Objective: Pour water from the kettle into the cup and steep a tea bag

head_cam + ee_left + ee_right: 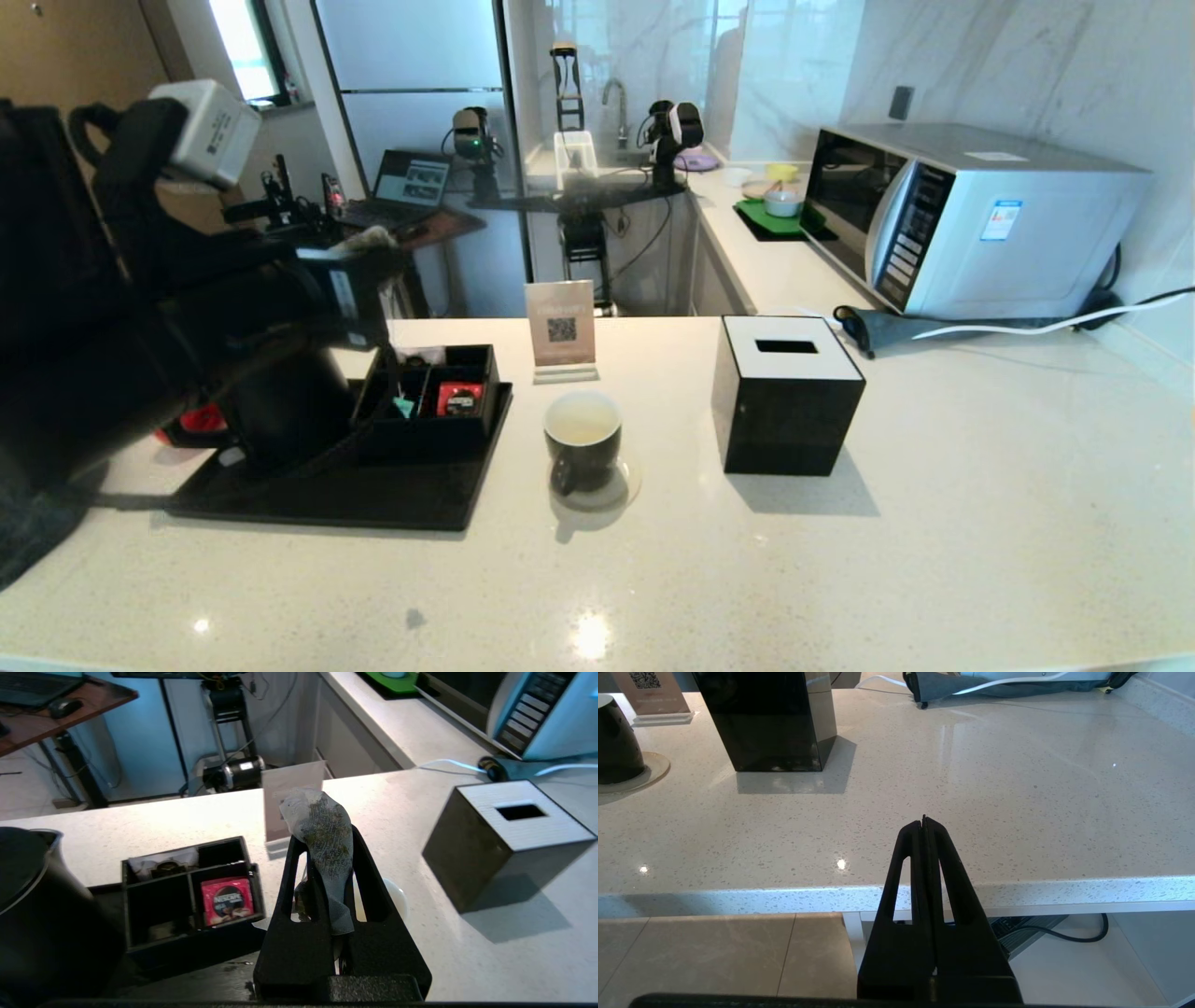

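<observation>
Our left pincer (322, 826) is clamped on the tea bag (324, 844), raised over the tray (373, 499) near the kettle (42, 914). The cup (583, 439) stands on the surface (840, 560). Our right pincer (923, 821) rests pressed together.

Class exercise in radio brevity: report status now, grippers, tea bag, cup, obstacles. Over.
Left gripper shut on tea bag, above the tray side. Right gripper shut, empty, parked at counter edge. Cup holds water, no bag yet. Nothing between bag and cup.
</observation>
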`<state>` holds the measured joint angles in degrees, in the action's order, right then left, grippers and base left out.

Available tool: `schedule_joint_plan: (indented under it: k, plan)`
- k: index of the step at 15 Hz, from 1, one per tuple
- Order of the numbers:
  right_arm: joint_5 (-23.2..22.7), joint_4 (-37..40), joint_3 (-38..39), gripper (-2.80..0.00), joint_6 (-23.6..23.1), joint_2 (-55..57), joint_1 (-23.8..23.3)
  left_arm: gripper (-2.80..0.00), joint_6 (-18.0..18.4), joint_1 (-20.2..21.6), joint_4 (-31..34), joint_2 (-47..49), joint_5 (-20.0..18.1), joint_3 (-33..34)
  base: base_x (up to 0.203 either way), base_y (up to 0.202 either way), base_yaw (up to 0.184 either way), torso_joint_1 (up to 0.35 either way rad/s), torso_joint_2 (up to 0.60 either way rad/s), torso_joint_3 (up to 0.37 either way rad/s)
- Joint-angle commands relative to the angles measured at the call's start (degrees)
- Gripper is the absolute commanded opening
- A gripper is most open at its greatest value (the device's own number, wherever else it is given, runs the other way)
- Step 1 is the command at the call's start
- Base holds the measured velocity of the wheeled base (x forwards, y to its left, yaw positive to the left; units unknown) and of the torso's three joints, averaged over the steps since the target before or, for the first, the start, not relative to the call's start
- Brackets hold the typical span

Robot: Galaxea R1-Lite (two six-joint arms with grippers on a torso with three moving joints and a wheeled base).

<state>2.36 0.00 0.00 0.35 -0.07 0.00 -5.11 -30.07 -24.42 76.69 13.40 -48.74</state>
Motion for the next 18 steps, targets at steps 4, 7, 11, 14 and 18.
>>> schedule_joint_plan:
  k: [4,7,11,14,18]
  plan:
    - [0.0,0.0,0.0,-2.80,0.0,0.1,0.0,-2.80,-0.1,-2.6,-0.2,-0.3,-0.3,0.0,0.000,0.000,0.000,0.000,0.00,0.000]
    - [0.0,0.0,0.0,-2.80,0.0,0.1,0.0,-2.80,-0.2,-4.0,-0.2,0.0,-0.2,0.0,0.000,0.000,0.000,0.000,0.00,0.000]
    - [0.0,0.0,0.0,-2.80,0.0,0.1,0.0,-2.80,-0.1,-5.5,0.3,0.1,0.0,0.1,0.000,0.000,0.000,0.000,0.00,0.000]
    - [0.0,0.0,0.0,-2.80,0.0,0.1,0.0,-2.80,0.0,-7.3,0.2,-0.2,0.6,1.7,0.000,0.000,0.000,0.000,0.00,0.000]
    - [0.0,0.0,0.0,-2.80,0.0,0.1,0.0,-2.80,1.0,-7.5,0.6,-1.1,0.7,2.6,0.000,0.000,0.000,0.000,0.00,0.000]
